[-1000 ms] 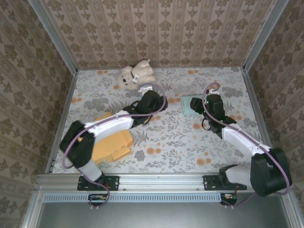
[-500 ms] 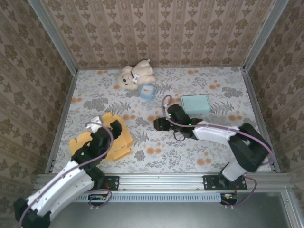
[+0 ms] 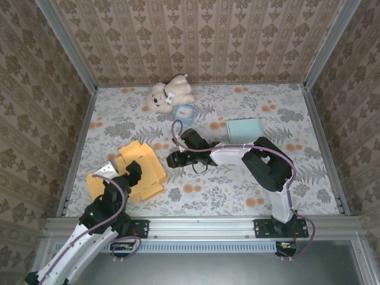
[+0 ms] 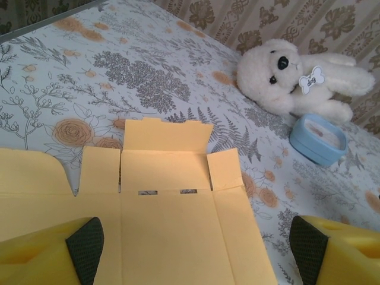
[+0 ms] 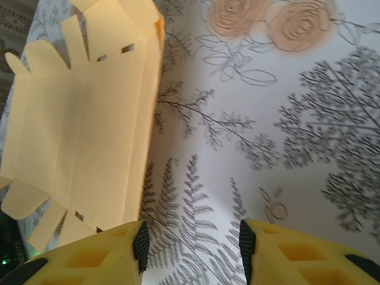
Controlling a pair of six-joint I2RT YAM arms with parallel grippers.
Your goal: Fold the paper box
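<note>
Yellow paper box [image 4: 166, 178] flat beneath left hand [image 4: 196, 244].

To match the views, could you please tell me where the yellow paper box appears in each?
Top external: paper box, lower left.
Left wrist: paper box, bottom centre.
Right wrist: paper box, left side.
Shared landmark: floral tablecloth under it.

Tablecloth [image 3: 214, 185] lies open right of the paper box [image 3: 142, 169]; plush dog [image 3: 166, 95] and blue bowl [image 3: 185, 113] stand beyond.
</note>
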